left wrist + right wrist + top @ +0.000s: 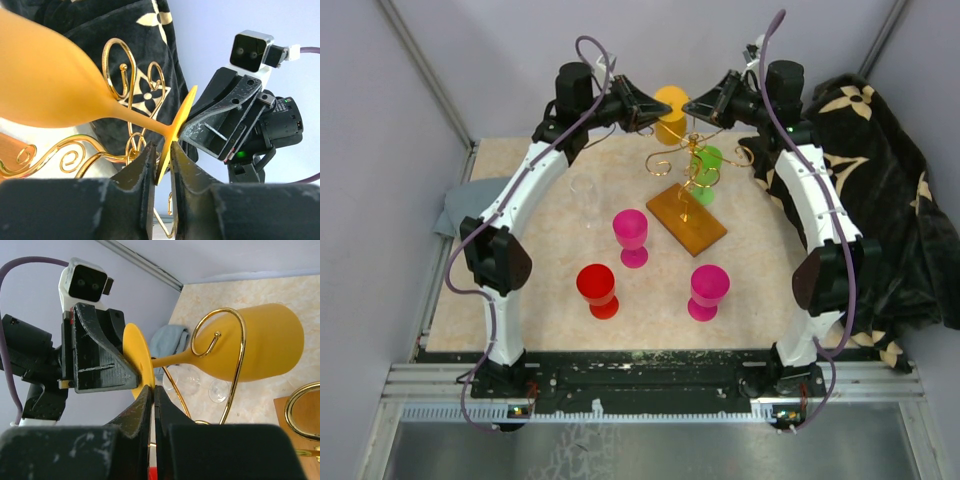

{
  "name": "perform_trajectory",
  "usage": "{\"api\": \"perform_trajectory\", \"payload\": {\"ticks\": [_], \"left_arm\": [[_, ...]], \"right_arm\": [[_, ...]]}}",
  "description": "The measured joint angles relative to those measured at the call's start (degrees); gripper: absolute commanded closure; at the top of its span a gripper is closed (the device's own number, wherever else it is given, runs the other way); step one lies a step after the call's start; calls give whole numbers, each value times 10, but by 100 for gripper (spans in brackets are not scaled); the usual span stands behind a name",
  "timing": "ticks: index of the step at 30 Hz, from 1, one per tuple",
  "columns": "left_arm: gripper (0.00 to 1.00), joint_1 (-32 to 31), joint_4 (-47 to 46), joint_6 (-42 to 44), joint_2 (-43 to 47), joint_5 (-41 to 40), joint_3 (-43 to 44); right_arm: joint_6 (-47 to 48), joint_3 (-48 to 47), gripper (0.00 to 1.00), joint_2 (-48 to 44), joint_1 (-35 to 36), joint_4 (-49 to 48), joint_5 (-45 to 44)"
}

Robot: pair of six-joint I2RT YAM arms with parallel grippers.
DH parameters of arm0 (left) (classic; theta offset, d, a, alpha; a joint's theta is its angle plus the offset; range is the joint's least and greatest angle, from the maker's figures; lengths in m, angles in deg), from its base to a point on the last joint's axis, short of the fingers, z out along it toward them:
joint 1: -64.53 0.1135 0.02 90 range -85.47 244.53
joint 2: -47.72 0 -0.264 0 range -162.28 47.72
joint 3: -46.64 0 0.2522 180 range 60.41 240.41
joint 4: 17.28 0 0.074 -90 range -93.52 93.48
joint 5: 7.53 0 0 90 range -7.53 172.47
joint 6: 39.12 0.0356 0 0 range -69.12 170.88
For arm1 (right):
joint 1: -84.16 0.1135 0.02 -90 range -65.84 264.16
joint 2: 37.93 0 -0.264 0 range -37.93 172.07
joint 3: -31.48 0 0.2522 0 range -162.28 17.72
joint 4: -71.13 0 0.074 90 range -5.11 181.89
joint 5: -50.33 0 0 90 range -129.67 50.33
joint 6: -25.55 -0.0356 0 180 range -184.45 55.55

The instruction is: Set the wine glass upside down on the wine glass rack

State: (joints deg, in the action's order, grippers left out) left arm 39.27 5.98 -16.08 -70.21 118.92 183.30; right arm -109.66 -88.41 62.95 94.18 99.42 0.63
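We show a beige marbled table [550,318]. Four glasses stand upright on it, apart from one another: a red glass [597,290] near the front, a centre pink glass [631,236], a right pink glass [708,291] and a clear glass [585,196] further back on the left. We mark the amber rack base [686,220] lying flat, right of centre. A grey cloth [460,212] overlaps the left edge, and a dark patterned blanket [880,200] drapes the right.

The wine glass [670,112] hangs upside down in the air, its foot between the left jaws and meeting the tips of the right jaws. Just below both pairs of jaws, the wine glass rack [685,218] stands on the surface [555,330], with a second glass [706,160] among its arms. Three goblets [633,235] stand nearer than the jaws, and a cloth [890,200] lies right of the right jaws.
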Motion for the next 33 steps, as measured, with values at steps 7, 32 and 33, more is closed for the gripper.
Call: {"api": "perform_trajectory", "payload": {"ticks": [7,32,33], "left_arm": [[64,0,16,10,4,-4,-8],[58,17,26,14,24,-6,-26],[58,18,26,14,25,-6,-26]], "right_arm": [[-3,14,100,-2,2,-5,5],[-27,71,100,-44,-43,-21,14],[-29,71,100,-47,-46,-22,14]]}}
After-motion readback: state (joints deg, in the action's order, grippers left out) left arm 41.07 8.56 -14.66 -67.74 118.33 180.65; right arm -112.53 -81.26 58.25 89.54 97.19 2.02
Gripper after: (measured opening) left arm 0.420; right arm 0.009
